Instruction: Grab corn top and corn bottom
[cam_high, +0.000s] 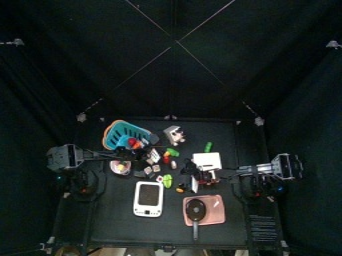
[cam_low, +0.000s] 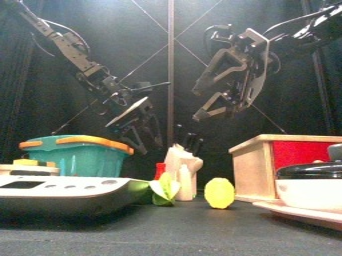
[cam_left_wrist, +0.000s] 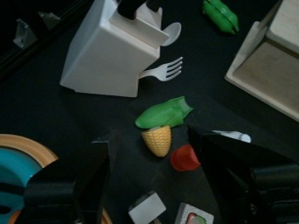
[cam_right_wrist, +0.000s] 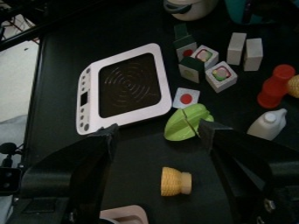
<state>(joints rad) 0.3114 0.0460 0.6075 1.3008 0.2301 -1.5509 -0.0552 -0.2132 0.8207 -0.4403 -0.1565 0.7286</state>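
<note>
Both arms are up off the small black table (cam_low: 160, 235) right now, neither touching a thing. The left gripper (cam_left_wrist: 152, 175) has its pincer spread wide apart with nothing between the jaws. It hangs above the green leafy piece of toy corn (cam_left_wrist: 163, 112), which shows a yellow kernel tip at one end. That piece lies flat on the table, near the white knife block (cam_left_wrist: 117, 44) and the white plastic fork (cam_left_wrist: 163, 68) lying beside the block. A small red toy (cam_left_wrist: 184, 157) sits just beside the corn's yellow end. The teal basket with an orange rim (cam_left_wrist: 17, 162) is off to one side, well apart.

Over on the other side, the right gripper (cam_right_wrist: 162, 153) is also wide open and empty, held high above the table. Under it, another green leafy piece (cam_right_wrist: 187, 122) lies just off a corner of the white kitchen scale (cam_right_wrist: 122, 83). The stubby yellow kernel piece of toy corn (cam_right_wrist: 176, 179) sits near it but apart, alone on bare tabletop. A white bottle (cam_right_wrist: 268, 122) and a red bottle (cam_right_wrist: 278, 83) stand to one side of the green piece.

From the table's front edge, the yellow piece (cam_low: 219, 192) shows its round face. It stands between the scale and the wooden box with a red front (cam_low: 287, 160).
</note>
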